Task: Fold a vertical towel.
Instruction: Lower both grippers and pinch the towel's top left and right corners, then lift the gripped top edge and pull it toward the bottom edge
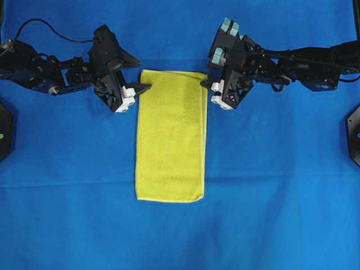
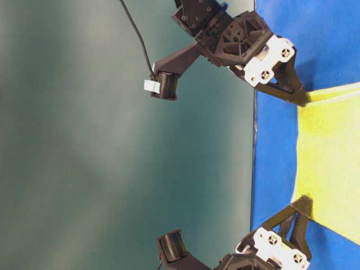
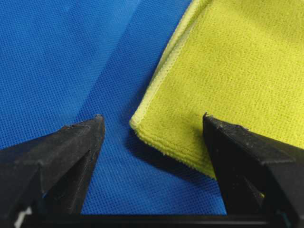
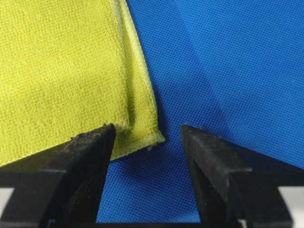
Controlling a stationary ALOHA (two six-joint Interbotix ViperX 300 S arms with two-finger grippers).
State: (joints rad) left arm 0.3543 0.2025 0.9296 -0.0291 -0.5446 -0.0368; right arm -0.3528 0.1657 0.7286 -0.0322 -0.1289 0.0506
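Note:
The yellow towel [image 1: 170, 140] lies flat on the blue cloth as a tall doubled rectangle, its layered edges showing at the far end. My left gripper [image 1: 140, 93] stands open at the towel's far left corner; in the left wrist view that corner [image 3: 156, 123] sits between the spread fingers [image 3: 71, 142], with the left gripper [image 3: 151, 118] touching nothing. My right gripper [image 1: 207, 91] stands open at the far right corner. In the right wrist view the towel [image 4: 61, 71] ends between the jaws of the right gripper [image 4: 148, 127], lying free. The towel [image 2: 329, 163] also shows in the table-level view.
The blue cloth [image 1: 270, 197] covers the whole work surface. Black fixtures sit at the left edge [image 1: 3, 132] and right edge [image 1: 354, 135]. A black cable [image 1: 45, 23] loops behind the left arm. Bare blue cloth surrounds the towel on the near side.

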